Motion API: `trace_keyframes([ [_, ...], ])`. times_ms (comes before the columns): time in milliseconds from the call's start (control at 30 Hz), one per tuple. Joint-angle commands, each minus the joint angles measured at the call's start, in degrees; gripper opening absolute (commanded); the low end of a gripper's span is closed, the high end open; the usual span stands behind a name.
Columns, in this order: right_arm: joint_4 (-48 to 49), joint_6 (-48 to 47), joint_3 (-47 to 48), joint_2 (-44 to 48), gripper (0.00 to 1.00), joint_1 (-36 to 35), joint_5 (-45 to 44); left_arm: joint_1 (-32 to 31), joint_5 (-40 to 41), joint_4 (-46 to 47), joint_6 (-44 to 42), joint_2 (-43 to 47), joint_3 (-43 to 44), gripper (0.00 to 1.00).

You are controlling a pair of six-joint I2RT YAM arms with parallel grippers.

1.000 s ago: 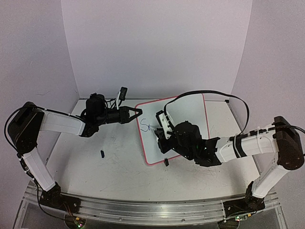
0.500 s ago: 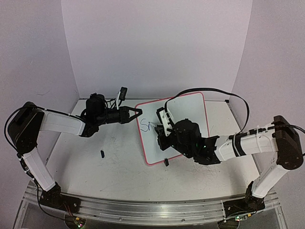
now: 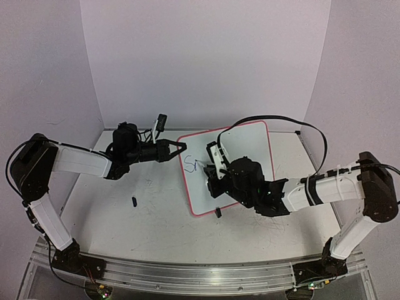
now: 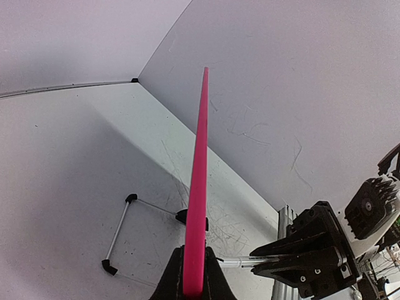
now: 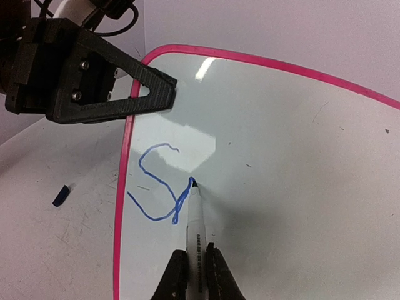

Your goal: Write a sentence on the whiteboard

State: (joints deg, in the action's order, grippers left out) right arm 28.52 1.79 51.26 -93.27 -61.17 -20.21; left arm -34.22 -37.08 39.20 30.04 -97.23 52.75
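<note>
The whiteboard [image 3: 244, 150] with a pink-red rim stands on the table, also in the right wrist view [image 5: 281, 144]. My left gripper [image 3: 180, 149] is shut on its left rim [image 4: 199, 187]. My right gripper [image 5: 195, 265] is shut on a white marker [image 5: 195, 222], its tip touching the board. The sentence [image 5: 159, 184] is only a blue "S" and the first stroke of a following letter, near the board's left edge. From above the right gripper [image 3: 211, 178] sits over the board's left part, next to the blue writing [image 3: 190, 165].
A small dark marker cap [image 3: 134, 200] lies on the scuffed tabletop left of the board, also in the right wrist view [image 5: 60, 195]. A black clip foot [image 3: 218, 212] sticks out at the board's near edge. Purple walls enclose the table.
My right gripper has shifted slightly toward the back with the marker, and the blue writing has grown by a stroke after the "S". The left arm has not moved.
</note>
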Motion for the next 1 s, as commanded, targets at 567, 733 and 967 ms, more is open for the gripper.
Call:
trace_keyframes([
  [567, -3.0, 3.6, -4.1, 1.8, 0.00, -0.8, -1.4, -1.6, -1.0, -2.9, -2.2, 0.5, 0.3, 0.00],
  [733, -3.1, 3.6, -4.1, 1.8, 0.00, -0.9, -1.7, -1.6, -1.0, -3.0, -2.2, 0.5, 0.3, 0.00],
  [967, -2.3, 3.0, -3.0, 1.4, 0.00, -0.9, -2.6, -1.6, -1.0, -3.0, -2.1, 0.5, 0.3, 0.00],
])
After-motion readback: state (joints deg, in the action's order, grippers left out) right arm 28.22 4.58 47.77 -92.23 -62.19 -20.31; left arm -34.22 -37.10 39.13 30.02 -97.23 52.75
